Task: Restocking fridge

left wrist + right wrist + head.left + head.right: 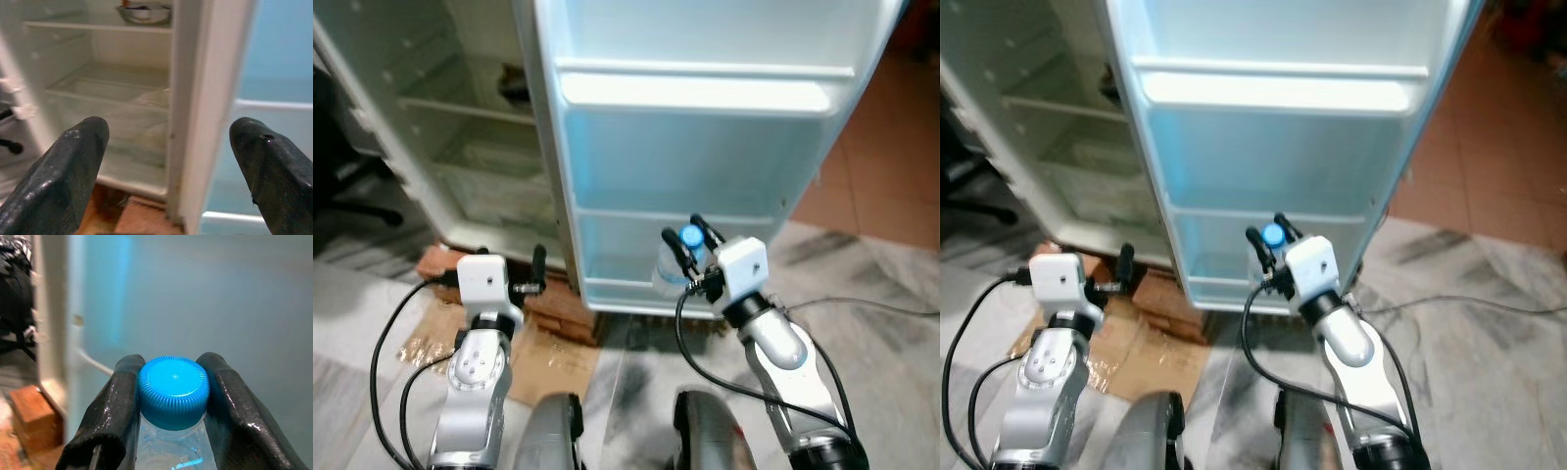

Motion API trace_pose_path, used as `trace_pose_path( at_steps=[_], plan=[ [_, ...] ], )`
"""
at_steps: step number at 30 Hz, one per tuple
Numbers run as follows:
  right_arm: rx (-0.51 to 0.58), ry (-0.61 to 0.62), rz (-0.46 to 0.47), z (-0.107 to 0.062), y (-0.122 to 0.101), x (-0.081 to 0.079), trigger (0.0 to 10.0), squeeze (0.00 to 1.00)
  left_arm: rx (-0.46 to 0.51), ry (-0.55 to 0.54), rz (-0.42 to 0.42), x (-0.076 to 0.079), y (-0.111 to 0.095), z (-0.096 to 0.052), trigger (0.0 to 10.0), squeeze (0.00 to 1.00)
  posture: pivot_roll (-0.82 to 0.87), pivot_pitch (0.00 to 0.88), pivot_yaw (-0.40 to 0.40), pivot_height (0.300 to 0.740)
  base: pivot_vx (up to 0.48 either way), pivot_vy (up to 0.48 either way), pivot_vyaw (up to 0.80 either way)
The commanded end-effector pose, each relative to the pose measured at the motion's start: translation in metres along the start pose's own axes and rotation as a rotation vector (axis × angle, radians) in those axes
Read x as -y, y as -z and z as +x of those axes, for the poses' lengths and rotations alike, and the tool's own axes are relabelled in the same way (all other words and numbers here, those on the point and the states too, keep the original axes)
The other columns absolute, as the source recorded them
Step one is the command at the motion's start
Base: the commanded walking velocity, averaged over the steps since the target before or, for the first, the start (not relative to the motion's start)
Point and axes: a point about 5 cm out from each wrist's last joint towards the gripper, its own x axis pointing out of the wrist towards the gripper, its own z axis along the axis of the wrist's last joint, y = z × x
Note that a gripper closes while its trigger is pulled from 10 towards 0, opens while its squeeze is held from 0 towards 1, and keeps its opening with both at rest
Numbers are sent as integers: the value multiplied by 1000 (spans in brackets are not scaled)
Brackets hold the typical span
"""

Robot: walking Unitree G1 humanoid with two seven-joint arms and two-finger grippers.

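**Bottle held at the lowest door shelf**

The bottle [677, 262], clear plastic with a blue cap [173, 391], stands upright at the bottom shelf [651, 290] of the open fridge door [705, 147]. Its body is low against the shelf's front lip; whether it rests on the shelf floor cannot be told. The right gripper [693, 247] is clenched on the bottle's neck: in the right wrist view its two black fingers [115, 416] press against either side of the cap, touching it.

Above it the door has another shelf [695, 93], a broad white one, with a pale blue inner wall between the two. The door stands wide, its inner face towards the robot.

To the left of the door is the fridge [460, 127] itself, open, with pale shelves inside. The left wrist view shows a metal bowl [144, 12] on an upper shelf and a clear drawer [110, 105] lower down with something pale in it, too blurred to name.

The left gripper [535, 276] hangs low before the fridge's foot, released, its fingers [63, 171] spread wide apart and holding nothing.

The fridge stands on bricks [558, 308], with flattened cardboard [548, 357] on the marble floor [881, 333] in front. Black cables [386, 343] loop from both wrists. A dark chair base [357, 201] is at far left.
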Motion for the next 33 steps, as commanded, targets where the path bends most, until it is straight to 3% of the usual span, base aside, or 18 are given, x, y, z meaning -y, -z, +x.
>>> trace_pose_path(
  at_steps=[1, 9, 19, 26, 28, 32, 33],
  plan=[
    [7, 23, -11, -2, -1, 7, 10000, 0, -8, 21, -3, 5, 1, -1, 10000, 0, -4, 68, 23, 613, 420, 0, 0],
    [-3, -35, -4, 0, 2, 4, 10000, 0, -5, 27, -4, 8, 2, -1, 10000, 0, 1, 68, 23, 613, 53, 0, 0],
    [-10, -316, -132, -7, 13, -14, 10000, 0, -29, 23, 31, 0, 6, -12, 10000, 0, 27, 100, 20, 613, 0, 0, 0],
    [143, -467, -289, 5, 1, -34, 10000, 0, -57, 56, 74, -6, 6, -33, 10000, 0, 84, 200, 23, 613, 0, 0, 0],
    [143, -467, -289, 5, 1, -34, 10000, 0, -57, 56, 74, -6, 6, -33, 10000, 0, 84, 200, 23, 613, 0, 0, 0],
    [249, -587, -375, 9, 0, -57, 10000, 0, -96, 78, 97, -11, 1, -56, 10000, 0, 143, 281, 26, 613, 0, 0, 0],
    [249, -587, -375, 9, 0, -57, 10000, 0, -96, 78, 97, -11, 1, -56, 10000, 0, 143, 281, 26, 613, 0, 0, 0]
  ],
)
